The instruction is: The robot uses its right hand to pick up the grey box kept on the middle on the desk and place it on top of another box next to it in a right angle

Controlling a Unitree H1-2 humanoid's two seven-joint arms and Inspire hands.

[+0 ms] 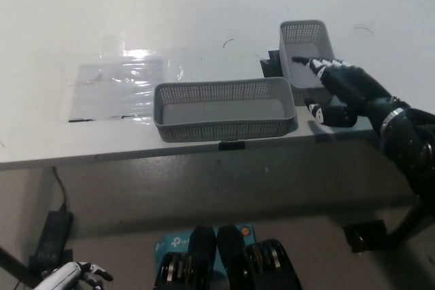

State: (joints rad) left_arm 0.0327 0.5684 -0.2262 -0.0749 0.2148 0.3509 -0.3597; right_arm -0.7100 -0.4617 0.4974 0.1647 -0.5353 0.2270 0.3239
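A: Position of right hand?
B: Over near end of smaller grey box, fingers spread above its interior, thumb outside near wall. Open, nothing gripped.

A: Location of smaller grey box?
B: Flat on worktop, right of centre, long axis pointing away from robot.

A: Second box?
B: Larger grey box just beside it at front edge, lying crosswise, at right angle to first. Corners nearly touching.

A: Left hand?
B: Low at lower left, below worktop, empty. Fingers loosely curled, partly cut off.

A: Other items?
B: Clear plastic sheet left of larger box.
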